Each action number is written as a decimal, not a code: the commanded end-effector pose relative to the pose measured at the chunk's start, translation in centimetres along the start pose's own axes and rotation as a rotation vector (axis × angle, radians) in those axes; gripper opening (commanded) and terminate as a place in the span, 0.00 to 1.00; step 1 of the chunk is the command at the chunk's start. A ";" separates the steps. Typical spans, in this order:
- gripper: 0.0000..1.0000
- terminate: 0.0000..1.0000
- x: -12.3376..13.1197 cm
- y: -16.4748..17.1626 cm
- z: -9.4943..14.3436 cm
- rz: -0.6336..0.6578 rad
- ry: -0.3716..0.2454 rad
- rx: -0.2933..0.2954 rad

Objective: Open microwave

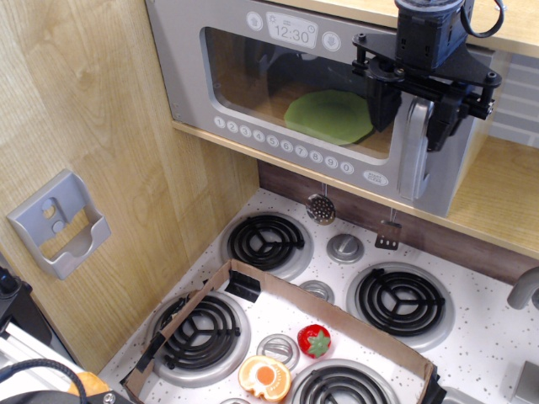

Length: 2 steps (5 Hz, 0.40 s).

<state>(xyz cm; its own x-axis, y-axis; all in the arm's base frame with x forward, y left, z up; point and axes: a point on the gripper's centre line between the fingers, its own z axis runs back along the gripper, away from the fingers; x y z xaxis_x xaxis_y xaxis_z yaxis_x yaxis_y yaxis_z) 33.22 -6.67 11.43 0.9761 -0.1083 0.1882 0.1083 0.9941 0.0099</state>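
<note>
The microwave (pixel 253 76) sits in a wooden shelf at the top, grey door closed, its display (pixel 291 34) reading 12:30 above a row of round buttons. A green plate (pixel 328 116) shows through the clear window. The chunky silver handle (pixel 413 164) runs down the door's right side. My black gripper (pixel 414 118) comes from above at the top of the handle. One finger stands on each side, and the jaws look partly open around the handle.
A small grey holder (pixel 59 223) is fixed to the left wooden wall. Below lies a stovetop with coil burners (pixel 266 239) and a low cardboard frame (pixel 337 313) around a toy strawberry (pixel 314 340) and an orange toy (pixel 264 377). Utensils (pixel 320 208) hang under the shelf.
</note>
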 end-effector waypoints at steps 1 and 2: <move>0.00 0.00 -0.7 -0.7 1.0 0.063 -0.087 0.029; 0.00 0.00 -3.3 -1.4 0.4 0.128 -0.083 0.018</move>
<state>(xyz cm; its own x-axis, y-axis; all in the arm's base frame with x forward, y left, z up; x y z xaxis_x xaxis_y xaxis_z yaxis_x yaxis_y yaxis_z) 29.15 -7.55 10.33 0.9673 0.0261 0.2522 -0.0273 0.9996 0.0010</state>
